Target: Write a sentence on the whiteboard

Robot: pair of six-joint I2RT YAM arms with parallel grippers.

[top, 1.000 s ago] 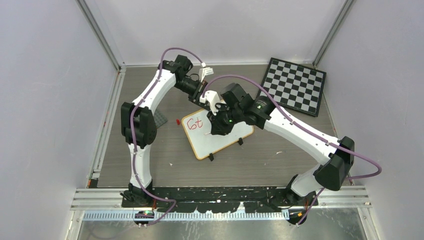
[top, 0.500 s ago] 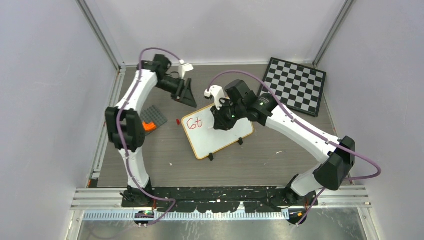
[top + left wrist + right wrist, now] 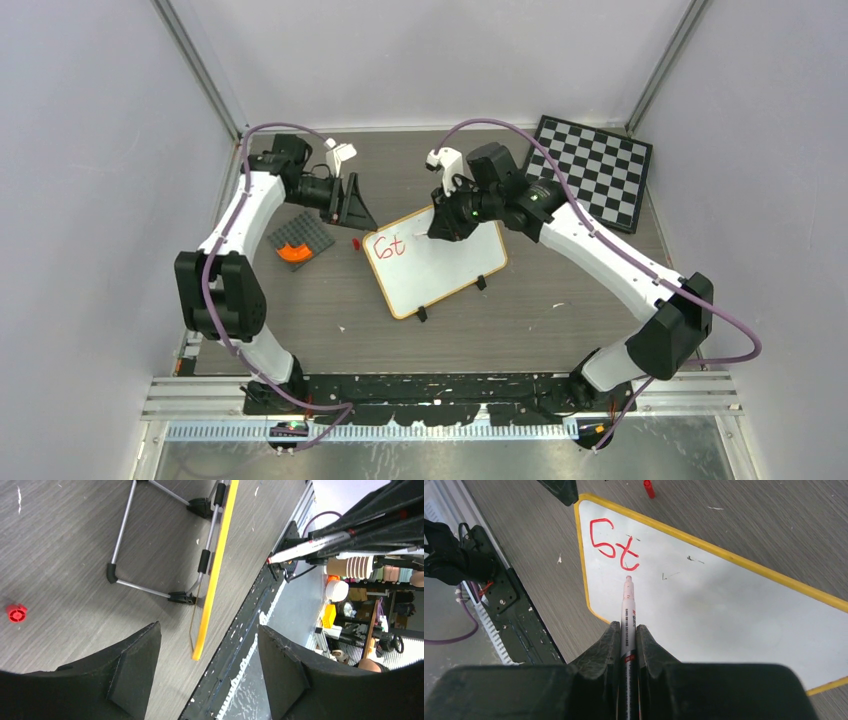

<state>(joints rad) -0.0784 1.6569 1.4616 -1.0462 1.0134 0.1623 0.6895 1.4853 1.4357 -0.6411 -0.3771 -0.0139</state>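
The whiteboard [image 3: 452, 272] lies tilted on its wire stand at the table's middle, its yellow rim [image 3: 218, 562] seen edge-on in the left wrist view. Of the sentence, only the red letters "St" [image 3: 613, 544] show, near the board's left corner [image 3: 388, 247]. My right gripper [image 3: 626, 627] is shut on a red marker [image 3: 628, 611], over the board's far edge [image 3: 441, 224]. The marker's tip points just below the "t"; I cannot tell whether it touches. My left gripper [image 3: 207, 630] is open and empty, left of the board [image 3: 364, 208].
The marker's red cap [image 3: 356, 242] lies on the table by the board's left corner. A dark grey plate with an orange piece [image 3: 298, 243] sits further left. A black-and-white checkered board [image 3: 590, 170] lies at the back right.
My left gripper has opened and swung left, away from the board's far edge. The right gripper has shifted toward the back with the marker. The writing is unchanged.
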